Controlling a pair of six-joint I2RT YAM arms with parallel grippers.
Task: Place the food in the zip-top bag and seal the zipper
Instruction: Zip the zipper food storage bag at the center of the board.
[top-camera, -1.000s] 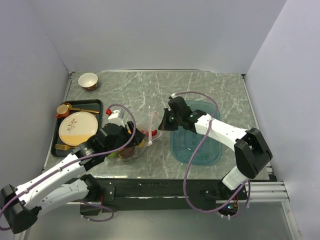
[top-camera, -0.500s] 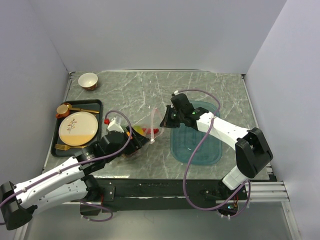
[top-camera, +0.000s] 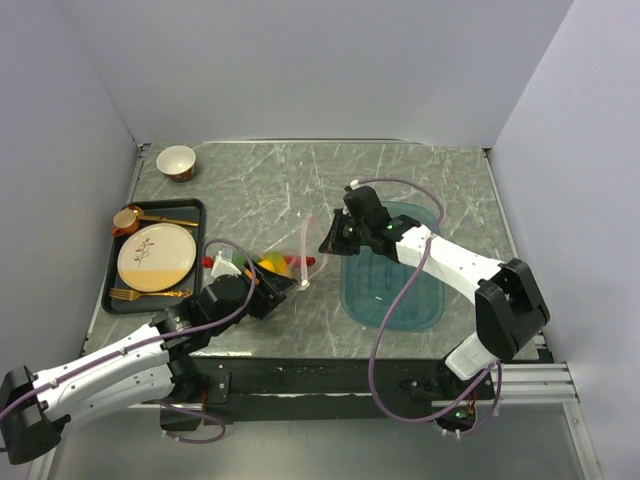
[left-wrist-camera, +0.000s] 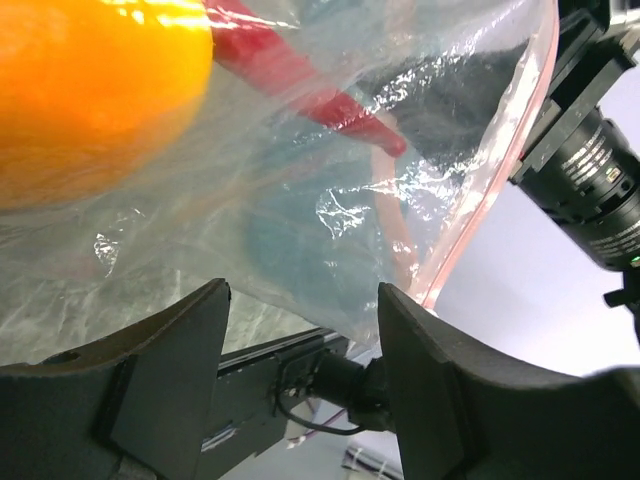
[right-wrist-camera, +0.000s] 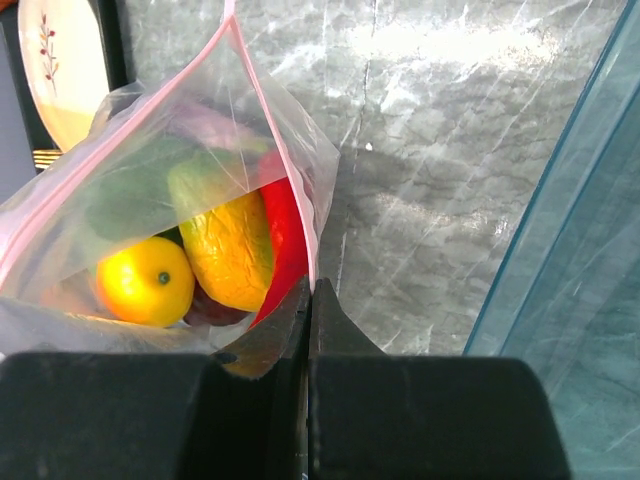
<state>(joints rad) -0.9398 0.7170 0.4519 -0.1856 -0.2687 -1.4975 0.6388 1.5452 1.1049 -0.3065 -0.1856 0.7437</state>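
Sealing seems in hand — right gripper (right-wrist-camera: 308, 292) clenched on the zipper (right-wrist-camera: 275, 130), left gripper (left-wrist-camera: 300, 295) released, filled zip-top bag (right-wrist-camera: 120, 190) just ahead of its jaws — next, a pinch drawn along that strip.

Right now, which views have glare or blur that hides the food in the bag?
Left wrist: the orange mango is too close and soft, and white glints dot the zip-top bag. Right wrist: sharp, food readable through the film; glare on the table. Top external: even light, bag small.
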